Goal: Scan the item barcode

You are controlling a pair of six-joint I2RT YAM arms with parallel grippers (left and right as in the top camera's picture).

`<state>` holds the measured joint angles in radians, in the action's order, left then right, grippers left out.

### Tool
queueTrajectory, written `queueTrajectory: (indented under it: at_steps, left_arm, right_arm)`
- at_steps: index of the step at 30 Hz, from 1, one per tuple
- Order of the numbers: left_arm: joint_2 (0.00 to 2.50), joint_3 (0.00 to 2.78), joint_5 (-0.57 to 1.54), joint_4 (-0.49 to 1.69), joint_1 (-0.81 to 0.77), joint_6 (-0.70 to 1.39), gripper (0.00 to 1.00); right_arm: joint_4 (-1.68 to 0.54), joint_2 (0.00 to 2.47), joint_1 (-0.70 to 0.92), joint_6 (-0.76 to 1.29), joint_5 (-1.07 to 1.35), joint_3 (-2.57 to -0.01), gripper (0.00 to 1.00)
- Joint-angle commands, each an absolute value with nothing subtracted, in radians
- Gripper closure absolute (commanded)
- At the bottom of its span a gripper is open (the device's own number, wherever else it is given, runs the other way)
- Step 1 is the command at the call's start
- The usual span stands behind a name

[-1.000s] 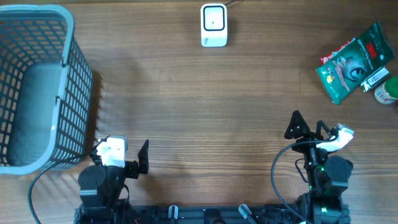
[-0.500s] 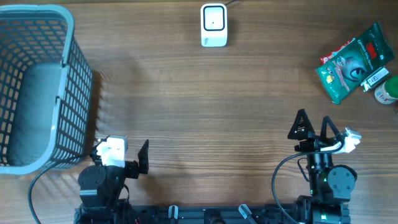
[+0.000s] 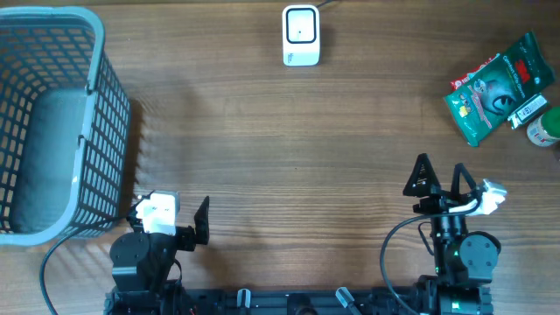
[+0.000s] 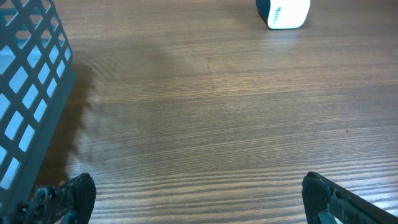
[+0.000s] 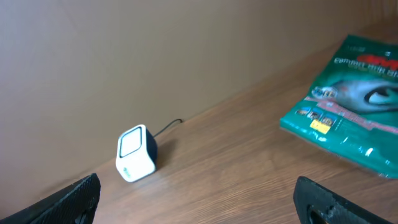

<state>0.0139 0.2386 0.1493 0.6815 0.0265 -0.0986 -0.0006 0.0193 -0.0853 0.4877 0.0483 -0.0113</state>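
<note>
right tool (image 3: 442,178) swung right, released | left tool (image 3: 171,215) released | green packet (image 3: 492,89) lettering unreadable

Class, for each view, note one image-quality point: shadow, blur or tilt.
Overhead: sharp and evenly lit; the basket throws a soft shadow rightward on the table. Left wrist: the fingertips at the bottom corners are out of focus. Right wrist: the scene is tilted, the green packet slightly soft.
</note>
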Motion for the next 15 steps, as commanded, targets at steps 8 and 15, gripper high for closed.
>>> queueTrajectory:
  at_steps: [8,15]
  left_arm:
    - [0.007,0.235,0.144,0.678,0.03,-0.089,0.0]
    - [0.007,0.235,0.144,0.678,0.03,-0.089,0.0]
  right_arm:
    - [0.007,0.003,-0.058,0.184,-0.008,-0.006,0.0]
    - [0.007,0.005,-0.064,0.184,-0.008,-0.006,0.0]
